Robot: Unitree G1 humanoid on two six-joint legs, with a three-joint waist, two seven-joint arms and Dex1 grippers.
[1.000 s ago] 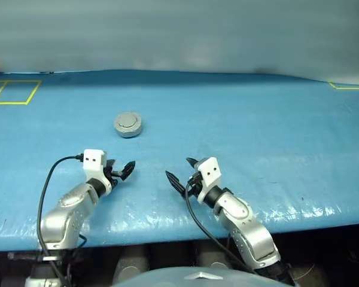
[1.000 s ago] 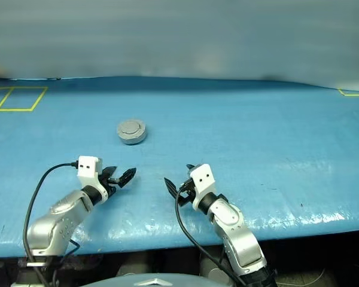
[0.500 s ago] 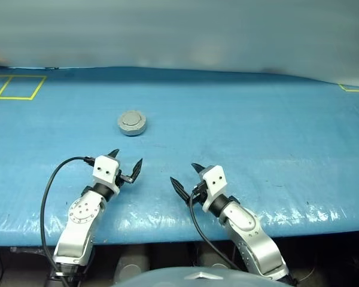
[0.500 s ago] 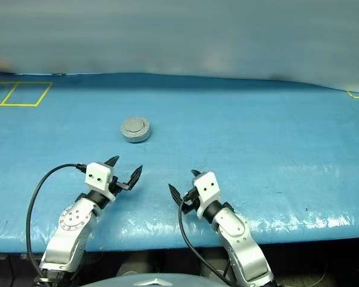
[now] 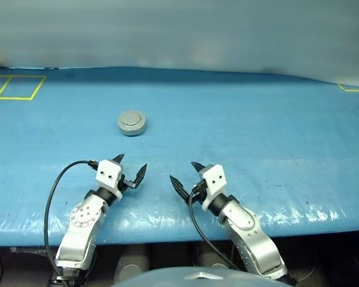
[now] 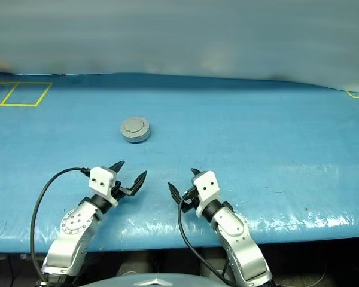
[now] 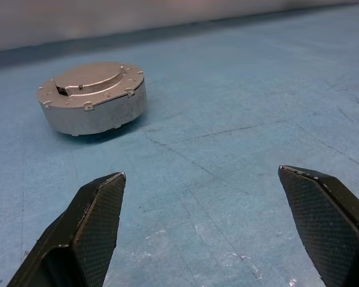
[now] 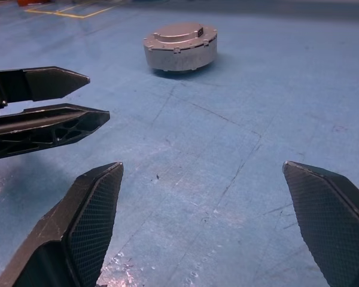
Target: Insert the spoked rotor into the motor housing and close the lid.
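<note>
The motor housing is a round grey puck standing on the blue table, left of centre and well beyond both grippers. The lid lies flat on top of it, plain grey face up. The spoked rotor is out of view. My left gripper hovers near the table's front edge, open and empty, pointing toward the housing. Beside it on the right, my right gripper is also open and empty. The right wrist view shows the housing far ahead and the left gripper to one side.
The blue table cover stretches wide to the right. Yellow tape squares mark the far left corner, and a yellow tape mark sits at the far right. A black cable loops from the left wrist.
The left gripper has rolled so its fingers now spread side by side, and it has shifted slightly toward the right. The right gripper and the housing have kept still.
</note>
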